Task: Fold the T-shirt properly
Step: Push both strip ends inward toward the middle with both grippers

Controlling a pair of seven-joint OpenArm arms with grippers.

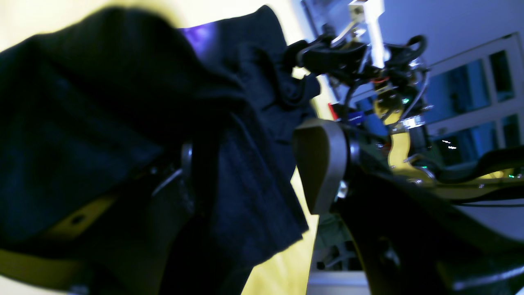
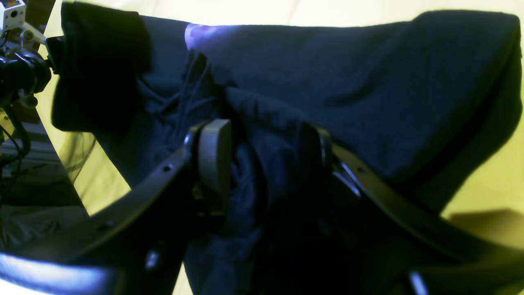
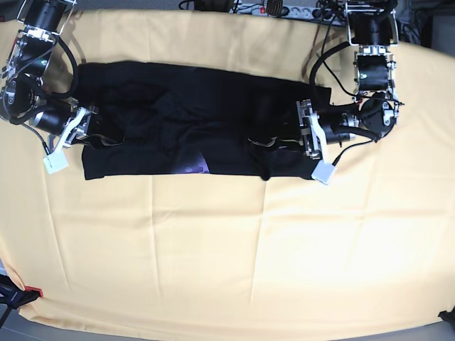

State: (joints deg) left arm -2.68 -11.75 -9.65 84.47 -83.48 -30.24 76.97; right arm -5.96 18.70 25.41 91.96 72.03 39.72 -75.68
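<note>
The black T-shirt [image 3: 199,106] lies as a long band across the far half of the pale yellow tablecloth [image 3: 227,249], with a bit of purple print [image 3: 192,168] showing at its near edge. My left gripper [image 3: 304,138] is at the shirt's right end. In the left wrist view its jaws [image 1: 254,164] stand part open, one pad [image 1: 323,164] bare, while cloth [image 1: 82,102] drapes over the other finger. My right gripper [image 3: 85,128] is at the shirt's left end. In the right wrist view it [image 2: 264,155] is part open around a bunched fold of the shirt [image 2: 368,82].
A power strip with cables [image 3: 284,8] lies along the table's far edge. A small red and black object [image 3: 21,295] sits at the near left corner. The other arm [image 1: 360,61] shows in the left wrist view, beyond the shirt.
</note>
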